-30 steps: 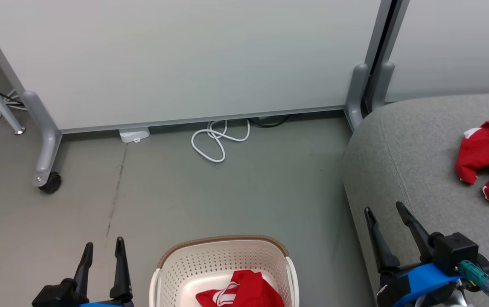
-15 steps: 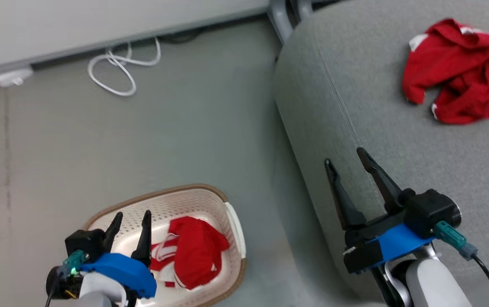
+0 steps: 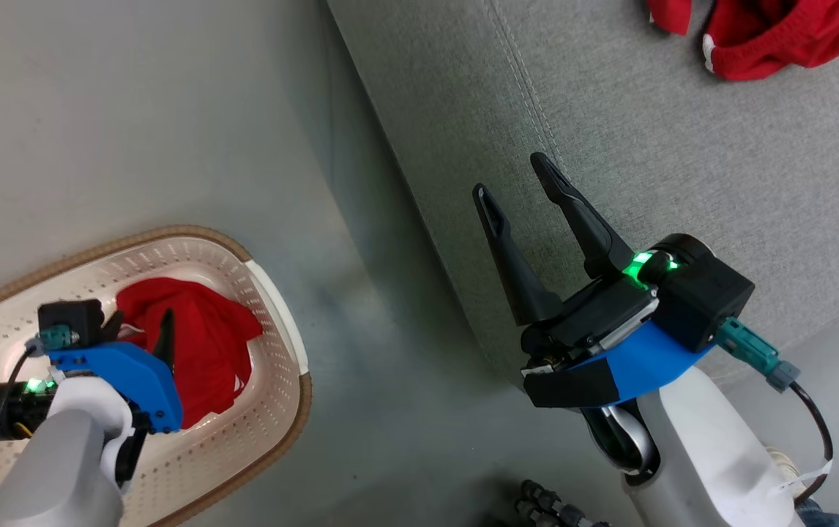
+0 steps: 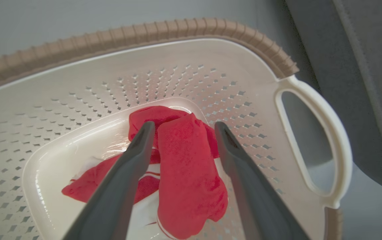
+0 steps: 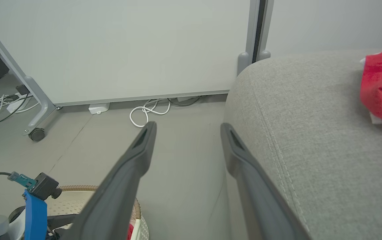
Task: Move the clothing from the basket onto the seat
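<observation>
Shows left hand (image 4: 184,125) spread wide inside basket (image 3: 273,307), straddling red garment (image 4: 191,173), contact hard to judge; right hand (image 3: 509,176) agape, empty, at the edge of seat (image 3: 646,146); second garment (image 3: 771,44) there, cropped.

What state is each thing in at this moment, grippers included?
left gripper: open, fingers down in the basket, straddling a fold of the red garment, not closed.
right gripper: open, empty, over the seat edge.
basket: upright, one red garment inside.
red garment: crumpled, ungripped.
second red garment: crumpled on the seat.
</observation>
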